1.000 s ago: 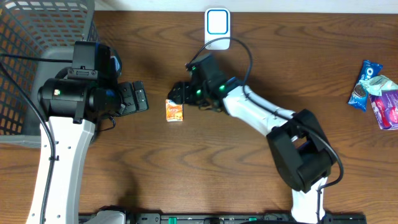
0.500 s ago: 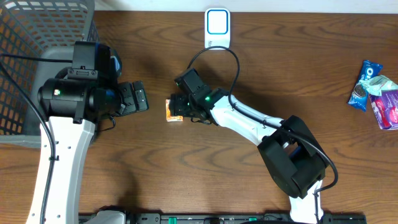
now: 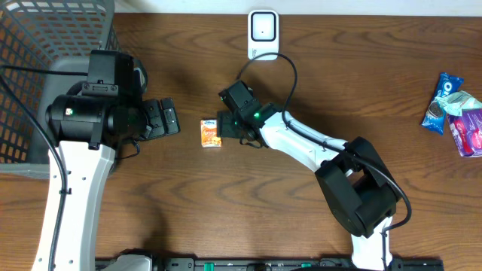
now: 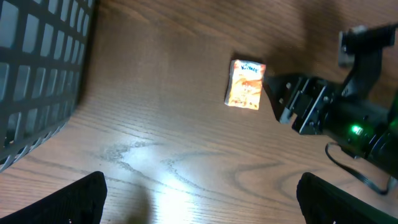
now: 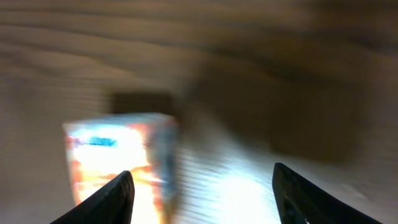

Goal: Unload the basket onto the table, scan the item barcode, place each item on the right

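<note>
Beside the orange box (image 3: 211, 133), the right fingers (image 5: 115, 202), apart, have drawn back slightly.

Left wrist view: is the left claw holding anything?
No: the left claw is wide open over the table; the orange packet lies beyond it, untouched.

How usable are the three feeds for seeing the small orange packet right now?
Right wrist: heavily motion-blurred, the orange packet is smeared and its print unreadable. Left wrist: sharp, with a glare patch on the table below the packet. Overhead: sharp and evenly lit, but the packet is small.
</note>
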Controlling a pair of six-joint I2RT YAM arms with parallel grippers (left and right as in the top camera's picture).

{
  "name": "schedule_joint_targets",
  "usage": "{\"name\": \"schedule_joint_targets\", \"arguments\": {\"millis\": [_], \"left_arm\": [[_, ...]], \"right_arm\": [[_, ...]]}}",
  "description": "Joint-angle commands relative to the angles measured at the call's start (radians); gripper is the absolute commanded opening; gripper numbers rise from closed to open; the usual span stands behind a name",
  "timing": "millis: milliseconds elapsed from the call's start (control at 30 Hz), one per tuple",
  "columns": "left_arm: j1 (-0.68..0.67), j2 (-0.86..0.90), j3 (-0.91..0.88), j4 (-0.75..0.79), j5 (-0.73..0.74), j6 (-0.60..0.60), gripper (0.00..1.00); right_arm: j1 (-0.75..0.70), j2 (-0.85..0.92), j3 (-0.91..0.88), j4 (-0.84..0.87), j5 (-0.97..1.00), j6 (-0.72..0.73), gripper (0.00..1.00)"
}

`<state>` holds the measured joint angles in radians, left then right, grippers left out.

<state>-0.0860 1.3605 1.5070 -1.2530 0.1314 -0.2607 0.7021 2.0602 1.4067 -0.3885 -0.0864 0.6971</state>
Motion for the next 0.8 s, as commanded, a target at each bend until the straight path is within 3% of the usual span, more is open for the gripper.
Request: {"name": "schedule_joint_targets", "arguments": {"millis": [0, 267, 467, 767], "left_arm": [[0.003, -0.002, 0.020, -0.003, -0.006, 0.013, 0.98], [0.003, -0.002, 0.020, -0.003, -0.006, 0.013, 0.98], [0.003, -0.002, 0.020, -0.003, -0.006, 0.013, 0.98], [0.003, -0.002, 0.020, -0.003, -0.006, 0.013, 0.98]], "right_arm": [[0.019, 0.005, 0.006, 0.052, -0.134, -0.119, 0.68], [0.064, 0.006, 0.005, 0.063, -0.045, -0.119, 0.72], [0.104, 0.008, 0.005, 0.055, 0.003, -0.118, 0.63], [0.128, 0.044, 0.005, 0.020, 0.110, -0.118, 0.63]]}}
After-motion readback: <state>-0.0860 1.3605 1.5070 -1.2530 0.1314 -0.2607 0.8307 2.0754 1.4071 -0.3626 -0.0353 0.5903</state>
